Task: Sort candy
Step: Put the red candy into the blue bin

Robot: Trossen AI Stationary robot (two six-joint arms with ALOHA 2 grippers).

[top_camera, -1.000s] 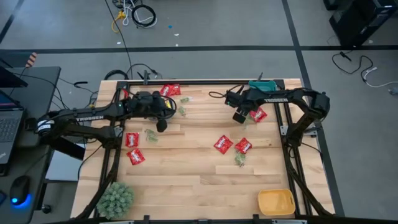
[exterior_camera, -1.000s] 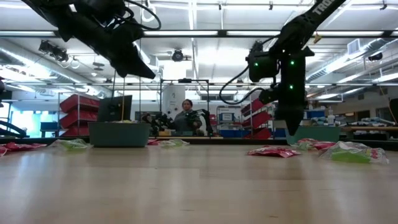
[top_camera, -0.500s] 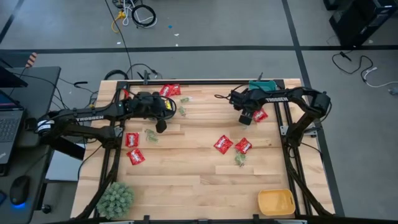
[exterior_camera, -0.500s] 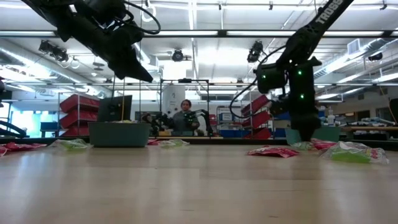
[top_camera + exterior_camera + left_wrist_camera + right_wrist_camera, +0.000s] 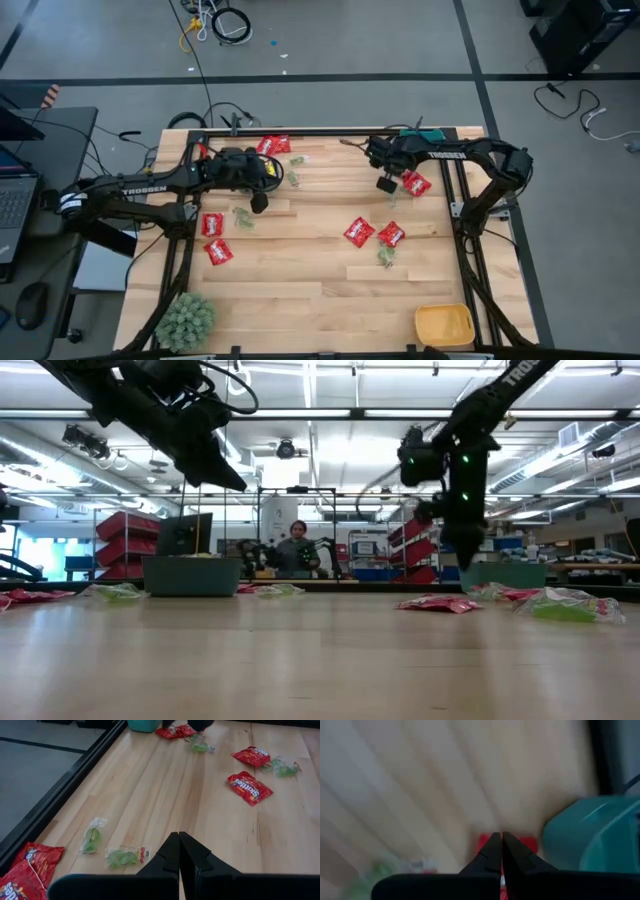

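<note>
Right hand point(image 5: 385, 184) hangs fingers together above the bench point(image 5: 300, 300), apparently empty; red candy point(image 5: 415, 183) lies just beside it. Reopen, descend squarely (teal bin point(image 5: 420, 133) is close). Left hand point(image 5: 259, 202) waits shut.

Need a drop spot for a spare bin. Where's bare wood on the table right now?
Widest bare patch: the near strip between the fuzzy plant and the yellow bin. The centre, between the left-side red packets and the middle red pair, is also free. The far edge is crowded with candy and both arms.
</note>
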